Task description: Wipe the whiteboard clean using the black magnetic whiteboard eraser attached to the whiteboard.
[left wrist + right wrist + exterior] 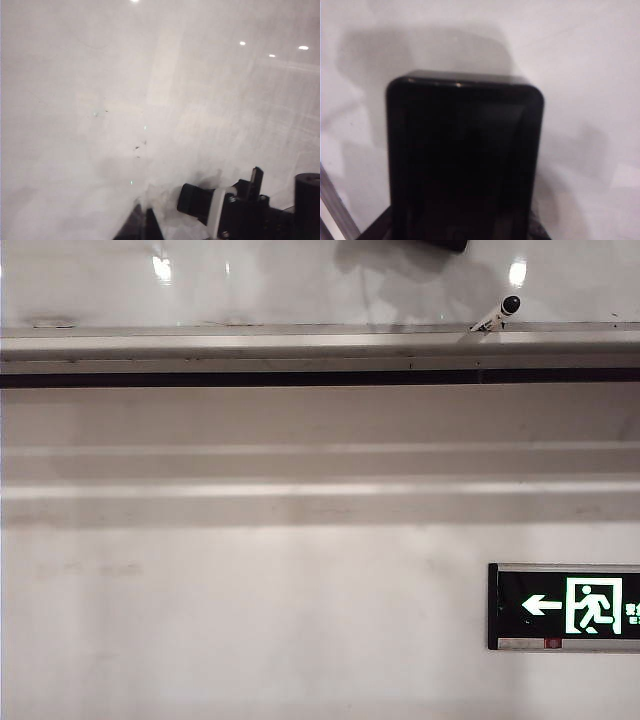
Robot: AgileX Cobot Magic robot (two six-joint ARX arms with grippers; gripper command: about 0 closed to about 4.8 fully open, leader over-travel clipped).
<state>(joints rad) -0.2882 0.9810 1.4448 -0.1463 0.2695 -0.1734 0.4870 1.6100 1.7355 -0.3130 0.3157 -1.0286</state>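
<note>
Filling our right wrist view, the black eraser (465,160) is held off the whiteboard (590,60), its shadow spread behind it. The right gripper's fingers clamp the eraser. Black hardware of the left gripper (240,210) shows in our left wrist view, close to the glossy board with lamp spots and a few small dark specks (137,148); its jaw state we cannot tell. In the exterior view the board fills the top, the grey rail (320,345) below it, a marker (497,316) upper right on the rail, an exit sign (565,607) lower right.
</note>
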